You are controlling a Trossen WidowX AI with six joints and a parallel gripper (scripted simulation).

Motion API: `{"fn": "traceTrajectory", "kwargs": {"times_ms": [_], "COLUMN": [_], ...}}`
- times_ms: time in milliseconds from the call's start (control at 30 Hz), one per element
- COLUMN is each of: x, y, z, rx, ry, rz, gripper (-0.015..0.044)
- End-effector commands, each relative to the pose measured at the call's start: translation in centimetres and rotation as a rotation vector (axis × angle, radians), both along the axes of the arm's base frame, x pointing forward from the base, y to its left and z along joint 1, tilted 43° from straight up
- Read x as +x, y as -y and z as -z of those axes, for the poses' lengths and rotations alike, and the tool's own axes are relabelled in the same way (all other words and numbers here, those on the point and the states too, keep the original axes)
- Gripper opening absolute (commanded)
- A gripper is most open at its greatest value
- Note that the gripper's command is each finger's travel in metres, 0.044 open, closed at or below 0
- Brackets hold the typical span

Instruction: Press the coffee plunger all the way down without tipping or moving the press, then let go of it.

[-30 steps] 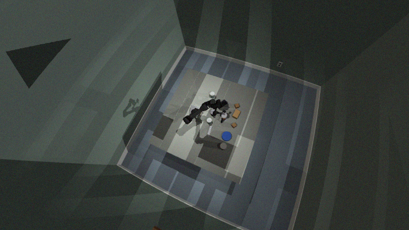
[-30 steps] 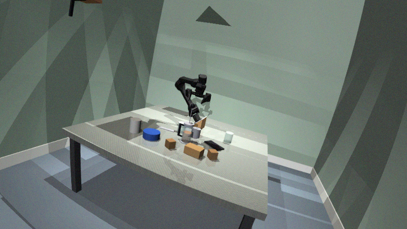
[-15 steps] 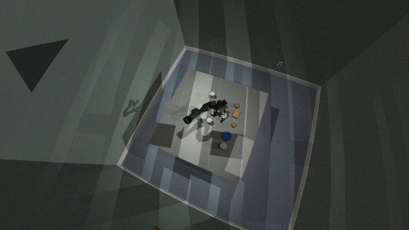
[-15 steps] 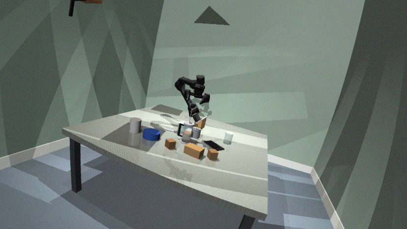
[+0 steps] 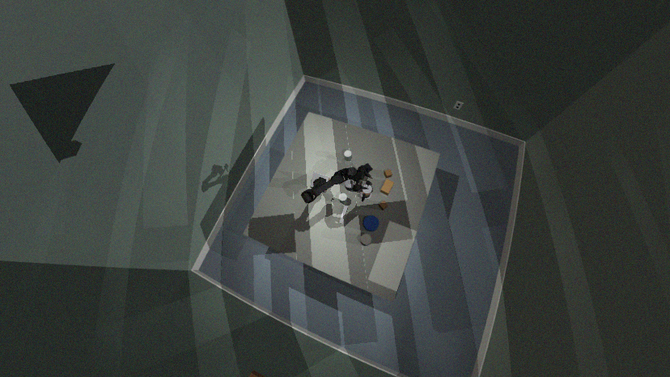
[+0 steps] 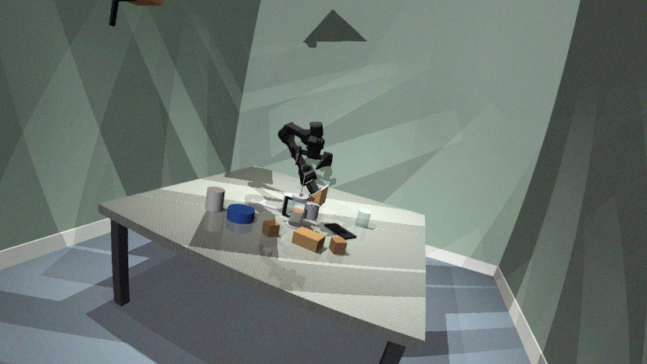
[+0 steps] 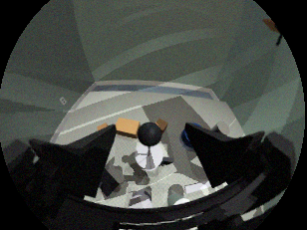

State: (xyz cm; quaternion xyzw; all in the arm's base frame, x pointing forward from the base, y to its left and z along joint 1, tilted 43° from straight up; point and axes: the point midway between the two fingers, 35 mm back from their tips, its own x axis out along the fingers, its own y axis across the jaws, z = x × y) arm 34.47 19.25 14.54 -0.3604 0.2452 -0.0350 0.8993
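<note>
Wrist view: gripper [image 7: 153,149] spread wide, empty, above plunger knob [image 7: 150,133]; press [image 6: 298,212] sits mid-table, well off all edges. Risk: off-centre push tips press or bumps nearby mug [image 6: 312,210].

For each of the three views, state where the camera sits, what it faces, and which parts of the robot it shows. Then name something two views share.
Top: high overhead, facing the table; whole arm.
Exterior: beside the table, raised, looking down on its top; whole arm, open gripper.
Wrist: on the gripper, looking down at the plunger knob; both fingers.
Shared: blue cylinder appears in top and exterior.
</note>
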Motion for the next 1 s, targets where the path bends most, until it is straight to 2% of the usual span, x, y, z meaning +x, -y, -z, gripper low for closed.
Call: {"fn": "traceTrajectory", "kwargs": {"times_ms": [0,333,967], "x": [0.13,0.13,0.34], "y": [0.24,0.24,0.83], "z": [0.64,0.64,1.50], "rx": [-0.014,-0.014,-0.013], "ry": [-0.013,-0.013,-0.014], "rz": [-0.001,-0.001,-0.001], "gripper": [0.0388,0.0126,0.0126]}}
